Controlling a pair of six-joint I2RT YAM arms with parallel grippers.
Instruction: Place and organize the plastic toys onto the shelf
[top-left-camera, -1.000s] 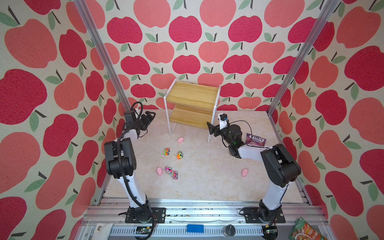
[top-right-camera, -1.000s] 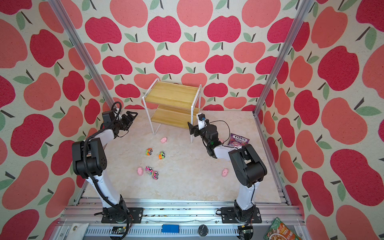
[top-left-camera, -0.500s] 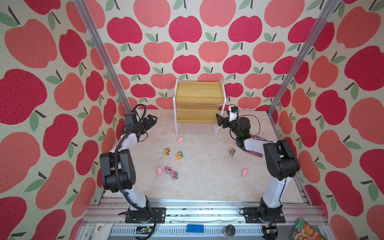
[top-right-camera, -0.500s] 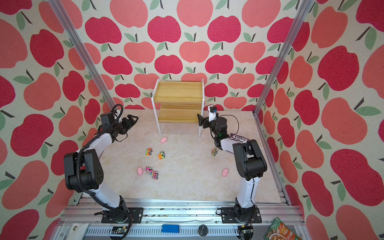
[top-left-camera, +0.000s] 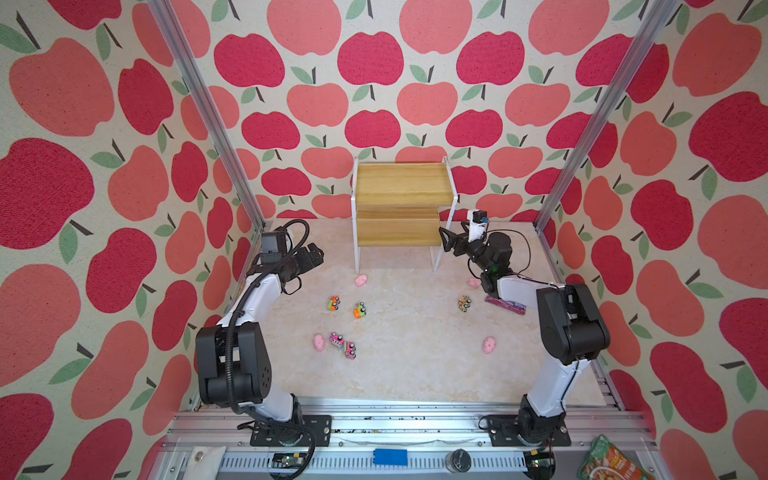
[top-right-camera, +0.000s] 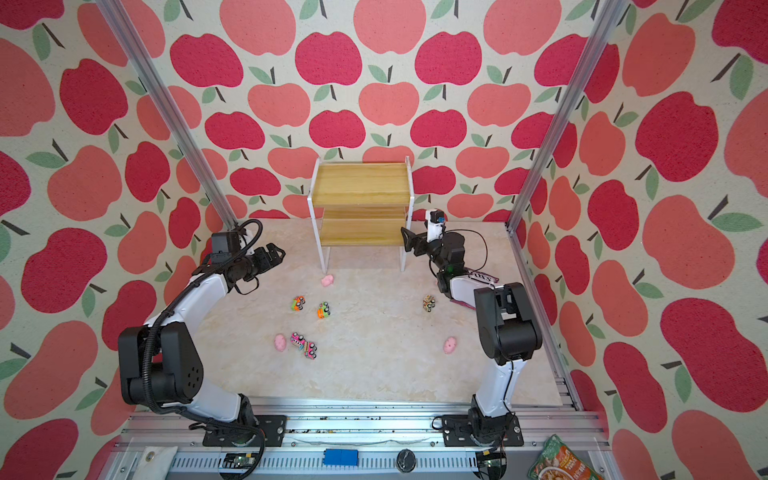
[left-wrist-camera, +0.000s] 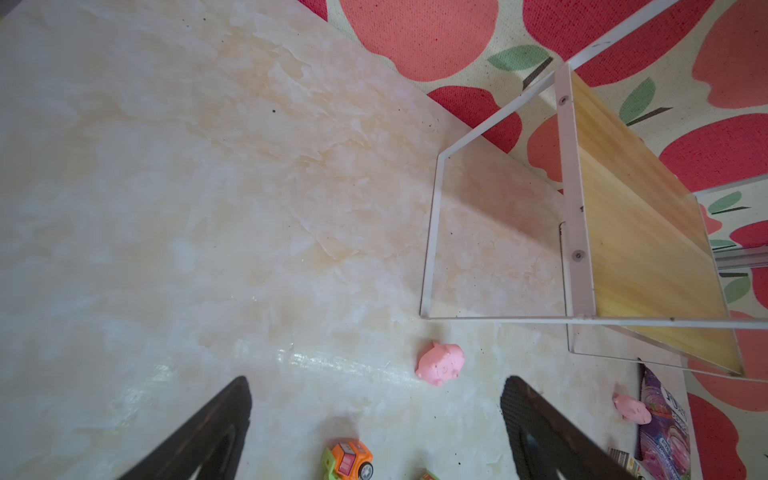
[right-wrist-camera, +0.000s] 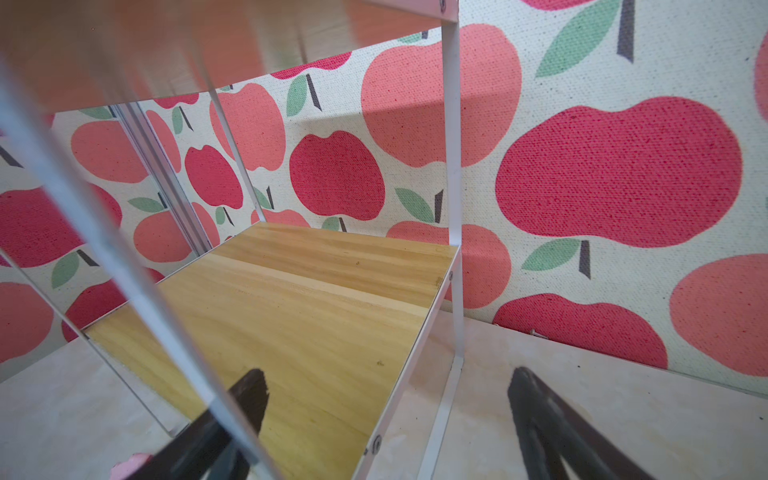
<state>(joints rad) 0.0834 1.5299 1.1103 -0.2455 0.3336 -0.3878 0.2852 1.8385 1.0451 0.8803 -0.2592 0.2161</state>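
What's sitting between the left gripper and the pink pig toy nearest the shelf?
Nothing visible: only bare marble-patterned tabletop separates the open left gripper from the small pink plastic pig lying before the two-tier wooden shelf.

Right gripper (right-wrist-camera: 387, 374) spread wide, nothing clamped. One black finger (right-wrist-camera: 251, 395) over lower wood-grain board of shelf (right-wrist-camera: 316, 316), partly behind blurred white frame leg. Other finger over pale marble table (right-wrist-camera: 623, 415) just outside shelf. White end rail and upright run between them. Upper board's underside blurred overhead. Apple-print wall (right-wrist-camera: 615, 174) beyond shelf. Pink bit (right-wrist-camera: 129, 467) at picture edge — too cut off to name.
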